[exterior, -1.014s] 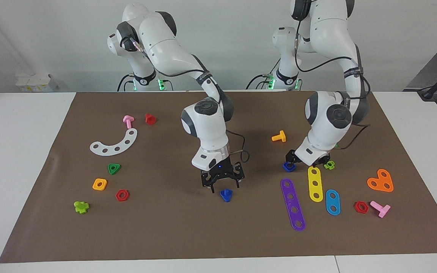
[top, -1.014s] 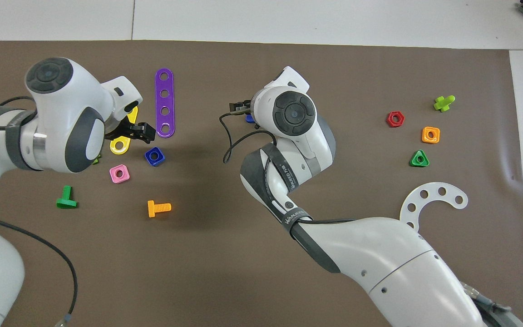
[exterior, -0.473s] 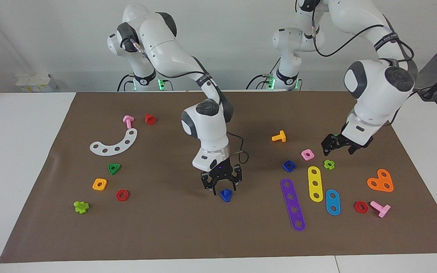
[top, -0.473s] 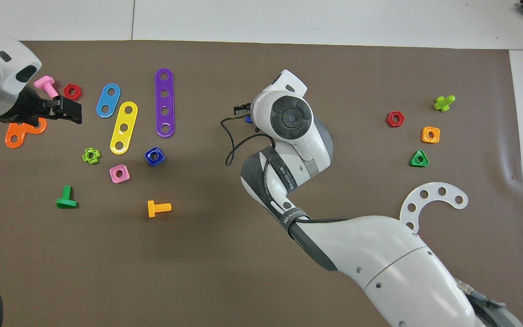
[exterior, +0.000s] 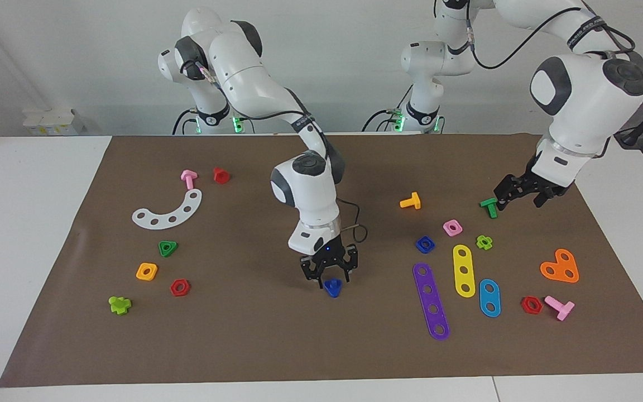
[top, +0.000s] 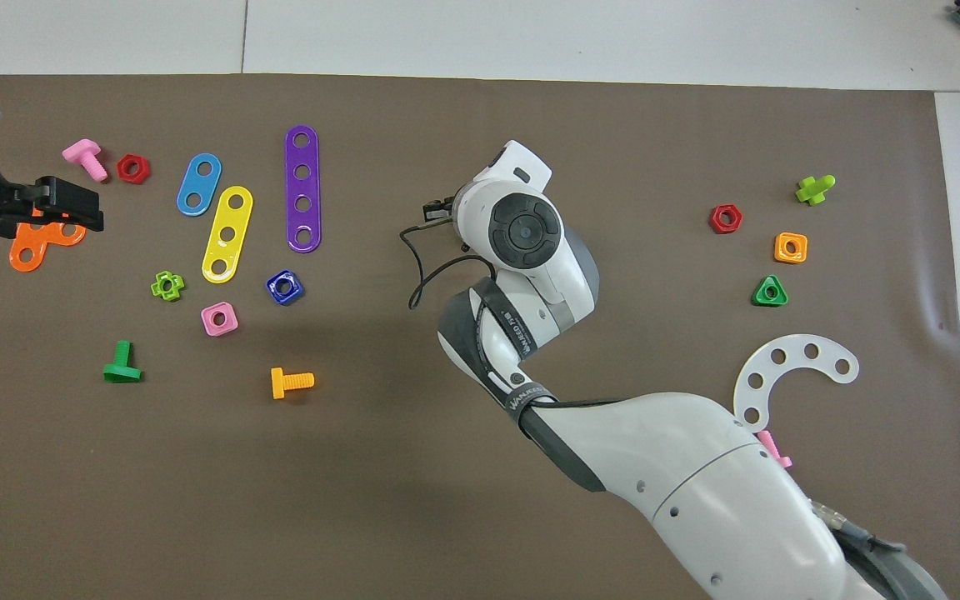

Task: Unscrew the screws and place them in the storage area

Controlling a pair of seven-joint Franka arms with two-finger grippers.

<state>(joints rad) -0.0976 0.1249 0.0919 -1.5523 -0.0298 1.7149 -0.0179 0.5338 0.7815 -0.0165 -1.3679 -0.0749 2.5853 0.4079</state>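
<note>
A blue screw (exterior: pixel 332 287) with a triangular head lies on the brown mat near the middle of the table. My right gripper (exterior: pixel 330 277) is open, low over it, with a finger on each side of the head. In the overhead view the right hand hides the screw. The storage area (exterior: pixel 210 262) is bare mat toward the right arm's end, by the green triangle (exterior: pixel 168 248), orange square (exterior: pixel 147 271), red hexagon (exterior: pixel 180 287) and white curved strip (exterior: pixel 168 211). My left gripper (exterior: pixel 519 195) is open and empty, raised over the mat beside a green bolt (exterior: pixel 489 207).
Toward the left arm's end lie a blue nut (exterior: pixel 425 244), pink nut (exterior: pixel 452 227), orange bolt (exterior: pixel 410 201), purple strip (exterior: pixel 431 301), yellow strip (exterior: pixel 464 270), blue strip (exterior: pixel 489 297) and orange heart plate (exterior: pixel 560 266). A lime piece (exterior: pixel 119 305) lies by the storage area.
My left gripper rose from beside the blue nut and swung out toward its own end of the table. My right gripper came down a little over the blue screw.
</note>
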